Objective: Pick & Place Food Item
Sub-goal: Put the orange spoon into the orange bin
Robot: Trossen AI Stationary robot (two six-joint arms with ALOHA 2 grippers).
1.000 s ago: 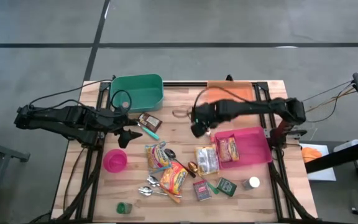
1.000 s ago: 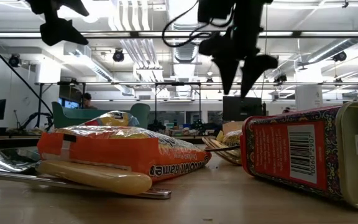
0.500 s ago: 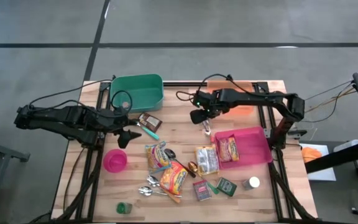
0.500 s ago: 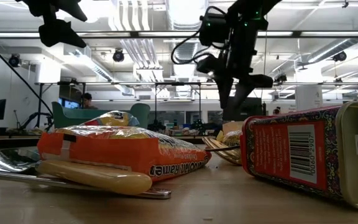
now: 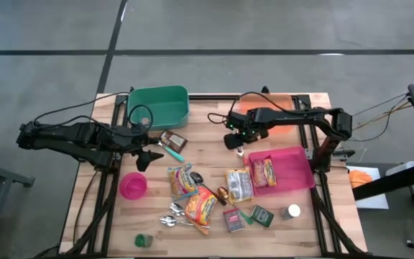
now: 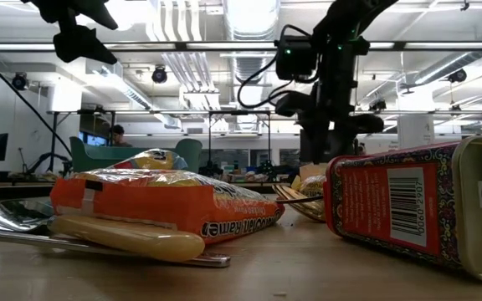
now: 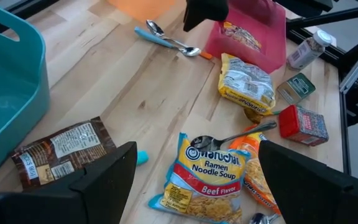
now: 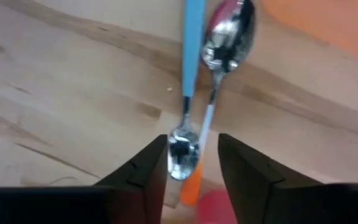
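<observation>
Food packets lie mid-table: a Beef ramen packet [image 5: 183, 180], an orange ramen packet [image 5: 203, 203], a silver packet [image 5: 239, 185], a brown packet [image 5: 172, 140], and one more packet [image 5: 264, 171] inside the pink tray [image 5: 297, 176]. My right gripper [image 5: 237, 144] points down by the tray's far-left corner, open. Its fingers [image 8: 146, 171] stand either side of two spoons [image 8: 193, 74] lying side by side on the wood. I cannot tell whether they touch them. My left gripper [image 5: 146, 155] hovers open above the table's left part, near the brown packet [image 7: 61, 149], holding nothing.
A green bin [image 5: 158, 106] stands at the far left and an orange plate [image 5: 273, 108] at the far right. A pink cup [image 5: 133, 185], loose spoons [image 5: 172, 216], two tins [image 5: 233, 219] [image 5: 261, 215] and a shaker [image 5: 290, 211] sit toward the near edge.
My right gripper has come down toward the two spoons, shifting a little toward the table's far right and rolling about its own axis. Its fingers have drawn closer together but still show a gap. My left arm has kept still.
</observation>
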